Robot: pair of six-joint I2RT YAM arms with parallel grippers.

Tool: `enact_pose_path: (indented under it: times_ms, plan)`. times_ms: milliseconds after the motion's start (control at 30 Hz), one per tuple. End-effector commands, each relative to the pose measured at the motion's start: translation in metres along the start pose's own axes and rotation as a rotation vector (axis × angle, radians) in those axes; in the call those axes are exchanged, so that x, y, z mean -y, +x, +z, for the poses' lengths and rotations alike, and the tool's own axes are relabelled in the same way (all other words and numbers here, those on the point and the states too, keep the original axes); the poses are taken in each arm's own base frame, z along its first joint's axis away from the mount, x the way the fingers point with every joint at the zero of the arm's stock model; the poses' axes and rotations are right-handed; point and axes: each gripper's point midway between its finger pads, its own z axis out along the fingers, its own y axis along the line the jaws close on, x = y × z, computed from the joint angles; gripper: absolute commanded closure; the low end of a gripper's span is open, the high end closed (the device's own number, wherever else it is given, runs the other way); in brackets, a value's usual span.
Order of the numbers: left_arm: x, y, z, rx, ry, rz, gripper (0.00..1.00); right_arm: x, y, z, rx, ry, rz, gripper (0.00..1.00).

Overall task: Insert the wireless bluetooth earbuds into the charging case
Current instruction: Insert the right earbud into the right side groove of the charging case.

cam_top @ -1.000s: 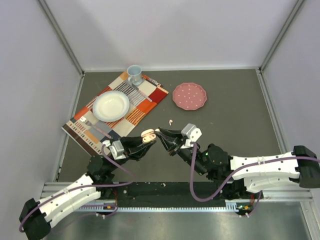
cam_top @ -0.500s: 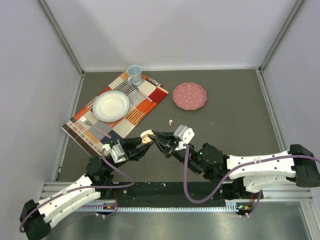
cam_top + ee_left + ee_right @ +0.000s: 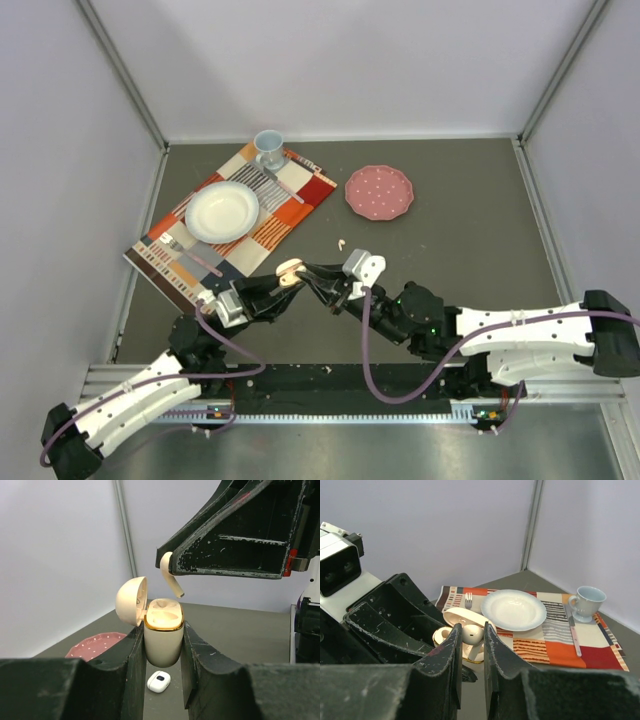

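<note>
My left gripper [image 3: 283,283] is shut on a peach charging case [image 3: 162,641] with a gold rim. It holds the case upright above the table, lid open to the back. My right gripper [image 3: 314,272] is shut on a pale peach earbud [image 3: 169,573]. The earbud's stem points down, just above the case's open top and not touching it. In the right wrist view the earbud [image 3: 472,634] sits between my fingertips over the case [image 3: 441,636]. A second earbud [image 3: 342,242] lies loose on the table beyond the grippers. Other earbuds are out of view.
The second earbud lies on the table beyond the held case. A striped placemat [image 3: 300,210] at the back left carries a white plate [image 3: 222,210], a blue cup [image 3: 268,148], a fork and a knife. A pink plate [image 3: 379,191] sits at the back centre.
My right gripper has moved left with the earbud until it is over the open case. My left gripper has shifted slightly left with the case.
</note>
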Motion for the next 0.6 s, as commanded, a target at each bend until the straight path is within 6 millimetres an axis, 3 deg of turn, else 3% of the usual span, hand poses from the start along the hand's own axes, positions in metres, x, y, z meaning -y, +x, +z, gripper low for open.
enact_pose_path:
  times_ms: [0, 567]
  plan:
    - [-0.001, -0.011, 0.0013, 0.036, -0.007, 0.001, 1.0, 0.0034, -0.0271, 0.0018, 0.061, -0.012, 0.047, 0.99]
    - [-0.0001, -0.0149, 0.0034, 0.043, -0.001, -0.004, 1.0, 0.0104, -0.0237, 0.0082, 0.066, -0.011, 0.049, 0.99]
